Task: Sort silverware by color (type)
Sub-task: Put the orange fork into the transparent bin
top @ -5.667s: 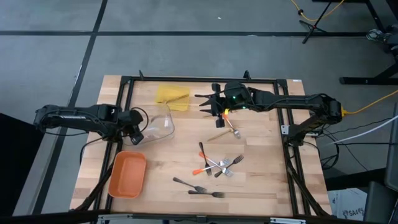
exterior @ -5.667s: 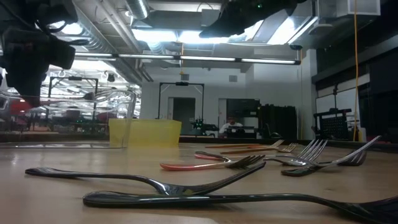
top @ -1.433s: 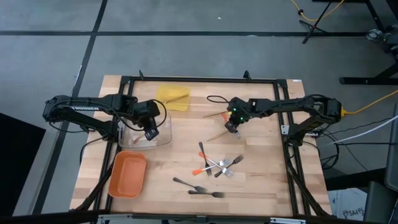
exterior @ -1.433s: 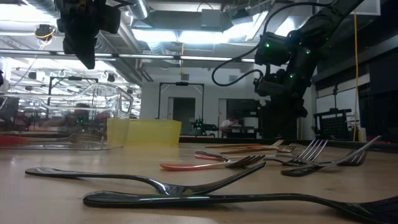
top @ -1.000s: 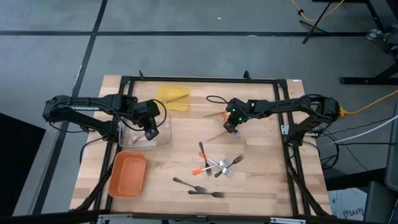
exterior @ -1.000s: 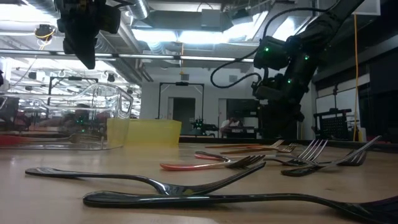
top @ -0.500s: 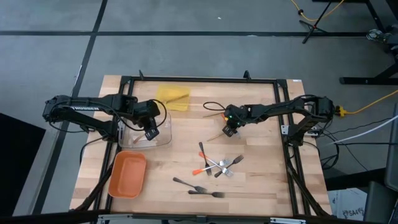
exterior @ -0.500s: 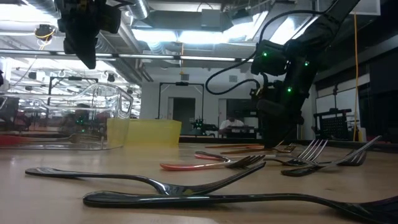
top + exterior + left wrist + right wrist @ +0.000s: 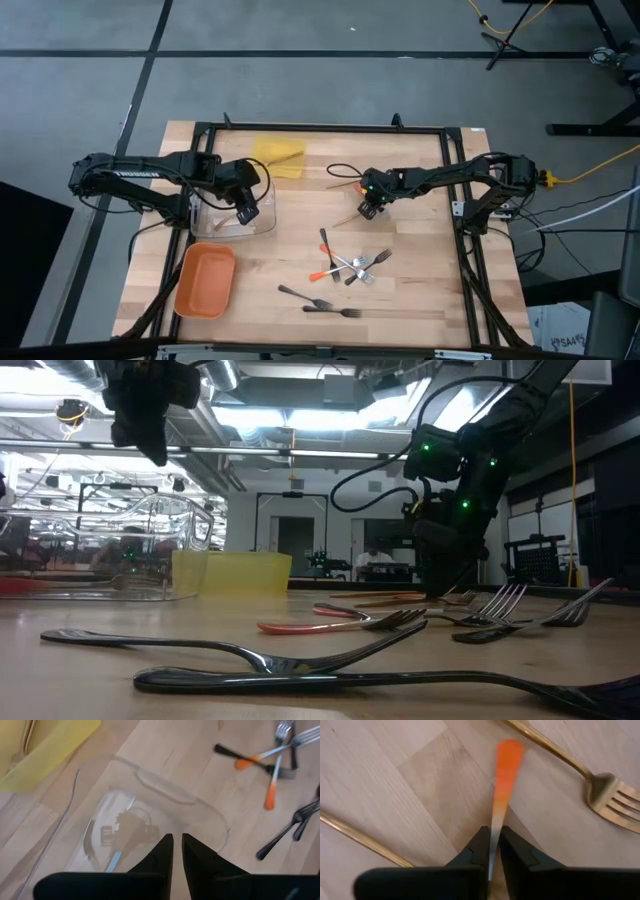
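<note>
Right gripper pinched on an orange-tipped silver utensil, down at the table.

We've got the clear tray as our anchor: the left gripper hangs right above it, fingers nearly together with nothing between them. The right gripper sits well off to the tray's right, two gold metal forks lying just beside its utensil. The remaining silverware, silver and dark forks, is heaped nearer the front edge, right of the orange tray.
</note>
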### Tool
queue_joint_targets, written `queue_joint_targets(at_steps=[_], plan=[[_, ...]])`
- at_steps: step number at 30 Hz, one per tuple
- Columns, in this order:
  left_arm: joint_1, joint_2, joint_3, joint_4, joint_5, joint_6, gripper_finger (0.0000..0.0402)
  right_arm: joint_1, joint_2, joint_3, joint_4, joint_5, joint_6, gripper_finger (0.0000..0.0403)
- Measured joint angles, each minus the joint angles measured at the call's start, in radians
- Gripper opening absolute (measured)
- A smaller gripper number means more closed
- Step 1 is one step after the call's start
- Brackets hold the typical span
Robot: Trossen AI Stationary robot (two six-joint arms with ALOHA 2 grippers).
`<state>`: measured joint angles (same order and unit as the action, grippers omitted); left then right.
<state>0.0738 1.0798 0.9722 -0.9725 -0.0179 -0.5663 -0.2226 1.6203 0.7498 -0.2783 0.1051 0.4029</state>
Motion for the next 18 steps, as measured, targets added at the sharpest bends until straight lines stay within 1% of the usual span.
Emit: queue_joint_targets(at_steps=[3,15,18], plan=[[0.000,0.000,0.000,0.034,0.000,0.000,0.0034,0.000,0.000,0.000,0.000,0.001,0.000,0.0006],[0.000,0.000,0.000,0.134,0.000,0.002,0.0033,0.000,0.000,0.005,-0.004,-0.013,0.000,0.0003],[0.000,0.000,0.000,0.181,0.000,0.002,0.0033,0.000,0.003,0.022,-0.011,-0.019,-0.022,0.0002]])
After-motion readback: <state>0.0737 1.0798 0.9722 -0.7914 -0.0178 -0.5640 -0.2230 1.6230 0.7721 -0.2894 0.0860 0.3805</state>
